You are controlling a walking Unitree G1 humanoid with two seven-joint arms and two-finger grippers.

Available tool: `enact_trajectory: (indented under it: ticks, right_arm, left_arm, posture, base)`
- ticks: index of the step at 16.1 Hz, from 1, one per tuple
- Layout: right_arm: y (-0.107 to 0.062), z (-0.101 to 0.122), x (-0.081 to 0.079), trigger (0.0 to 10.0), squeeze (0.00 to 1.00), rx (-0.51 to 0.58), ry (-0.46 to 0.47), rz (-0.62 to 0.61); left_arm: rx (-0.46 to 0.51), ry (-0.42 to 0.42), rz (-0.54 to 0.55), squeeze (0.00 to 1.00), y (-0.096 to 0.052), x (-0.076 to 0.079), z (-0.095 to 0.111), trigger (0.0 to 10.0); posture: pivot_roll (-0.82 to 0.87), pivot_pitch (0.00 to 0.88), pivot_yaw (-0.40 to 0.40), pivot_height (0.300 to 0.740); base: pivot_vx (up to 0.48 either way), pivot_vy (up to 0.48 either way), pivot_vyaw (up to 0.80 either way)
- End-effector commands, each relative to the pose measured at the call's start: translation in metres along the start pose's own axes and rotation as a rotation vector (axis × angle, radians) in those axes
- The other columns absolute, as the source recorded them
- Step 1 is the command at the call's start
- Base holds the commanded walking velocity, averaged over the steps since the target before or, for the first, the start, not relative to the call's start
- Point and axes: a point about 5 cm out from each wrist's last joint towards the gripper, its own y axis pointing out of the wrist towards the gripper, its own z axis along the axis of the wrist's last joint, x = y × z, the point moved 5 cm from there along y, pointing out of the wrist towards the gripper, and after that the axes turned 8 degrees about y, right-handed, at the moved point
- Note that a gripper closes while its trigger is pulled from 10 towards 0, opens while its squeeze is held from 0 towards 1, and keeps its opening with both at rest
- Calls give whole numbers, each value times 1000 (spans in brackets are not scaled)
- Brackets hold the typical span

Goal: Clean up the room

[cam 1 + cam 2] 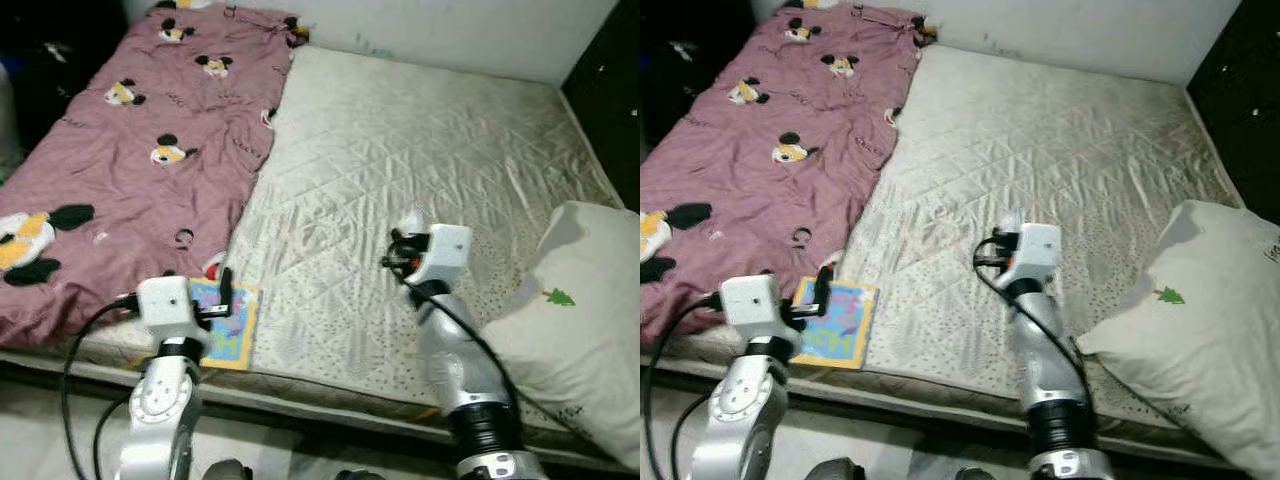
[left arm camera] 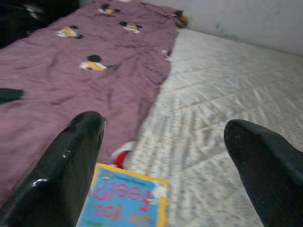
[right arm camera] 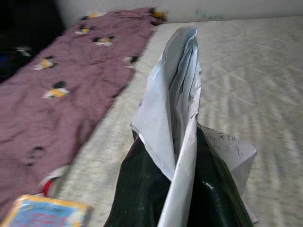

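The right end effector [image 3: 177, 189] is clamped on folded paper [image 3: 177, 99] standing lengthwise above the bed [image 1: 420, 130]; the left end effector [image 2: 165, 156], fingers apart, hovers over a book [image 1: 228, 325] at the bed's near edge.

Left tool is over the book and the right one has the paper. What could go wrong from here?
1. The crumpled white paper sheets are pinched only along their lower fold by the right tool; loose sheets could slip out during a swing.
2. The colourful thin picture book lies flat near the edge of the quilted cream mattress. The open left tool may struggle to get under it, or push it off.
3. The maroon cartoon-print blanket borders the book and could snag.
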Motion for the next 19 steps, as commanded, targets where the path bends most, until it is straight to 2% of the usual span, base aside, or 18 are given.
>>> enact_trajectory:
  ticks: [1,5,7,9,10,11,12,14,17,19]
  right_arm:
    - [-2,-2,8,10000,0,-9,2,-17]
    - [-1,-6,3,10000,0,-30,14,12]
    - [-1,-12,13,10000,0,-57,-22,-52]
    - [-1,-12,12,10000,0,-59,-35,-46]
    - [-2,-15,11,10000,0,-68,-88,-65]
    - [-2,-14,8,10000,0,-55,-103,-36]
    - [-3,-17,0,10000,0,-52,-71,21]
    - [-4,-21,4,10000,0,-67,-93,-4]
    - [-7,-28,12,10000,0,-89,-176,6]
    - [-7,-31,21,10000,0,-102,-217,3]
  left_arm:
    - [-16,2,-12,0,-1,3,-4,10000]
    - [-16,-2,-10,0,0,4,-4,10000]
    - [-15,-3,-10,0,0,4,-4,10000]
    - [-16,-5,-10,0,0,4,-4,10000]
    - [-18,-8,-14,0,0,6,-5,10000]
    - [-19,-10,-16,0,0,8,-6,10000]
    - [-21,-12,-22,0,1,10,-7,10000]
    - [-20,-22,-39,0,7,15,-7,10000]
    - [0,-25,-63,0,19,24,-1,10000]
    - [22,-14,-55,0,28,18,4,10000]
  posture:
    - [57,141,-60,740]
    - [56,141,-59,740]
    - [55,136,-59,740]
    - [53,134,-58,740]
    - [51,125,-55,740]
    - [51,121,-54,740]
    - [45,110,-49,740]
    - [25,90,-37,740]
    - [7,62,-32,740]
    - [-23,36,-47,740]
  base:
    - [0,300,-606]
    - [0,312,-273]
    - [0,315,0]
    - [0,311,0]
    - [0,315,0]
    - [0,352,0]
    - [0,352,0]
    - [0,358,0]
    - [0,360,0]
    - [0,362,0]
